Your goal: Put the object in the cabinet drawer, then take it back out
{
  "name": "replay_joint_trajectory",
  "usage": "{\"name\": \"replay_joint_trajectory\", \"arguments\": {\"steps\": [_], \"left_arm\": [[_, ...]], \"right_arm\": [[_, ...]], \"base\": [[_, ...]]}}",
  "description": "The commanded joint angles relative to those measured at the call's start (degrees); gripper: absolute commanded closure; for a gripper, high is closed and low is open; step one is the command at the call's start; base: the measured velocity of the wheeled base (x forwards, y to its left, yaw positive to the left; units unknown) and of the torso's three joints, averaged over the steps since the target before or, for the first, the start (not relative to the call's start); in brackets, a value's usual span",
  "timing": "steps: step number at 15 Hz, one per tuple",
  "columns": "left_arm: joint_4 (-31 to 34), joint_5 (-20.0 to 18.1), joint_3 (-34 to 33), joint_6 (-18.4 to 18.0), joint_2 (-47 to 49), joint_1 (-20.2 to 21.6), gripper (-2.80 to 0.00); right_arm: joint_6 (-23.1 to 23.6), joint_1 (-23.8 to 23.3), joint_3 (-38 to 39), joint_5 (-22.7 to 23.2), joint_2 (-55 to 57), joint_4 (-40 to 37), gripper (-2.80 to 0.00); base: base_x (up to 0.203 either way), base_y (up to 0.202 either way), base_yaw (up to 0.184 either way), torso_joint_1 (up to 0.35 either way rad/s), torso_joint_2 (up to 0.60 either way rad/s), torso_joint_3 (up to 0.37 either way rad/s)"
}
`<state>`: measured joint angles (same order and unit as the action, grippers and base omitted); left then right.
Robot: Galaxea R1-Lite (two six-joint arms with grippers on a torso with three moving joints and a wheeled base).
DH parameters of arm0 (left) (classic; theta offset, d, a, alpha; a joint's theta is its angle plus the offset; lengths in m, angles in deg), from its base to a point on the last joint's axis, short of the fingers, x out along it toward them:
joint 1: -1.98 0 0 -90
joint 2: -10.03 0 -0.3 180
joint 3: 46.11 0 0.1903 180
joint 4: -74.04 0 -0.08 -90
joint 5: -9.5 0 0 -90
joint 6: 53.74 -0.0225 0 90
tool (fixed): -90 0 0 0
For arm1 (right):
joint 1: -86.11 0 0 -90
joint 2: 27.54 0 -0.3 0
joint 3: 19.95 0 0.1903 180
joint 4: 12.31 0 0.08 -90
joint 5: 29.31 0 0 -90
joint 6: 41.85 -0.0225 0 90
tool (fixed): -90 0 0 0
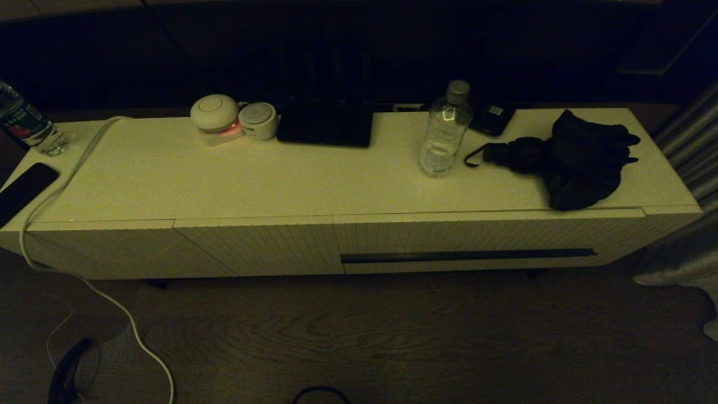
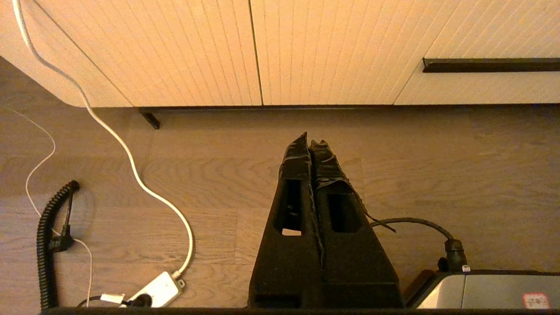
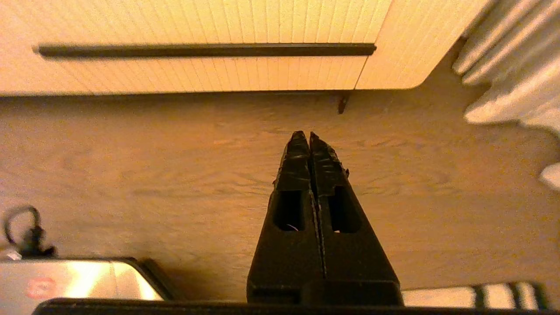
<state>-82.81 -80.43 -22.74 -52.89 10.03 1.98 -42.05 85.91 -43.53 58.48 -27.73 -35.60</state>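
Note:
The cabinet drawer [image 1: 465,238] is shut, its ribbed cream front flush with the panels beside it and its dark handle strip [image 1: 468,256] along the lower edge. The right wrist view faces that strip [image 3: 205,50]; its end also shows in the left wrist view [image 2: 490,65]. My left gripper [image 2: 309,142] and right gripper [image 3: 305,136] both hang low over the wooden floor in front of the cabinet, shut and empty. Neither shows in the head view. I cannot tell which thing on the cabinet top is the object.
On the cabinet top stand a clear water bottle [image 1: 445,132], a folded black umbrella [image 1: 566,157], two round white devices [image 1: 216,115], a black box [image 1: 325,123] and a phone [image 1: 25,188]. A white cable [image 1: 56,191] runs down to a power strip [image 2: 159,288]. Curtains [image 1: 690,168] hang at the right.

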Motion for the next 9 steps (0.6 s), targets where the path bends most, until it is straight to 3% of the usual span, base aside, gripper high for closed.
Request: {"name": "replay_joint_trajectory", "arguments": {"steps": [1, 6, 9], "left_arm": [[0.0, 0.0, 0.0, 0.0, -0.1, 0.0, 0.0], [0.0, 0.0, -0.1, 0.0, -0.1, 0.0, 0.0], [0.0, 0.0, -0.1, 0.0, -0.1, 0.0, 0.0]], "right_arm": [[4.4, 0.0, 0.2, 1.1, 0.1, -0.4, 0.0], [6.7, 0.0, 0.2, 2.6, 0.1, -0.1, 0.0], [3.5, 0.0, 0.2, 2.2, 0.1, -0.5, 0.0]], "base": [[0.0, 0.0, 0.0, 0.0, 0.0, 0.0], [0.0, 0.0, 0.0, 0.0, 0.0, 0.0], [0.0, 0.0, 0.0, 0.0, 0.0, 0.0]]}}
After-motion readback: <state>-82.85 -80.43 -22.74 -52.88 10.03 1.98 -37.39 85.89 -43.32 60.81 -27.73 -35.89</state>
